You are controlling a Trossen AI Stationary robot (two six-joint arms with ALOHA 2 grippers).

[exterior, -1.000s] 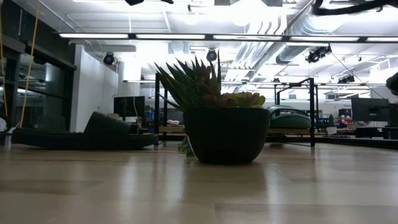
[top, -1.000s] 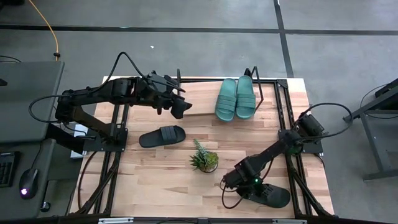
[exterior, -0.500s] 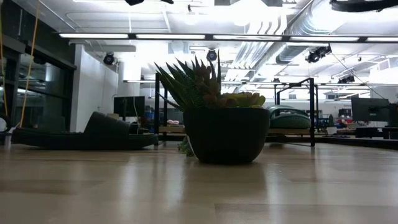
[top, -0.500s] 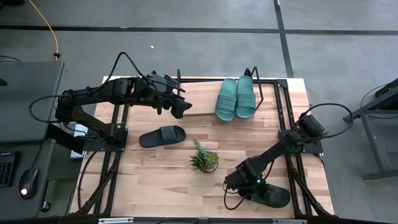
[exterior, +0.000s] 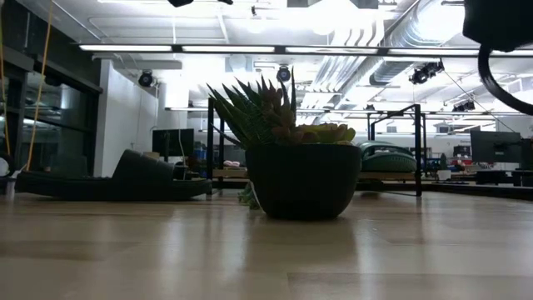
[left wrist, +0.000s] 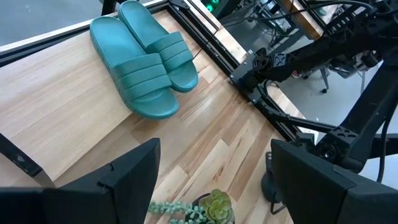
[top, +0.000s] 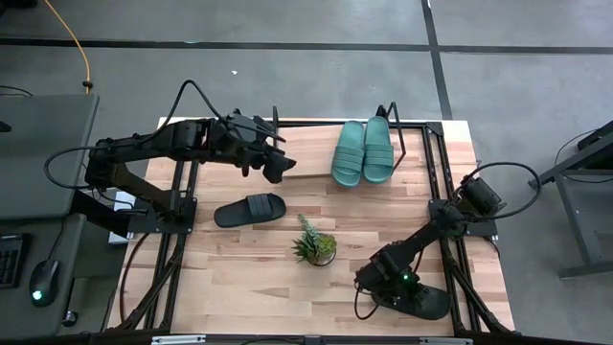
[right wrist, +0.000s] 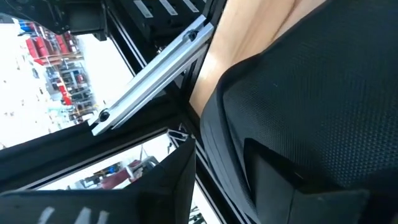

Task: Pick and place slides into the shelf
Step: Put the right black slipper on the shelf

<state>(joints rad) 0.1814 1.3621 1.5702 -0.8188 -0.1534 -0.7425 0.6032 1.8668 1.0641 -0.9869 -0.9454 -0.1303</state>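
Note:
Two teal slides (top: 364, 151) lie side by side, soles down, on the shelf's light board (top: 311, 165), also seen in the left wrist view (left wrist: 146, 68). One black slide (top: 250, 209) rests flat on the table's left middle. The other black slide (top: 419, 302) lies near the table's near right corner. My right gripper (top: 383, 284) is low over that slide's left end, open, and the slide's edge (right wrist: 249, 124) shows between its fingers. My left gripper (top: 275, 169) hovers open above the shelf's left part. My right gripper has its open fingers (right wrist: 155, 186) on either side of the near-right black slide's edge (right wrist: 214, 134). Whether they touch the slide, I cannot tell.
A small potted spiky plant (top: 314, 245) stands mid-table between the two black slides, and its dark pot (exterior: 304, 179) fills the low view's centre. Black frame bars (top: 445, 206) run along the table's right side. The table's near left has bare wood (top: 220, 287).
My right gripper has moved toward the table's near right corner. Its arm now shows at the low view's upper right. The left arm and all the slides have stayed still.

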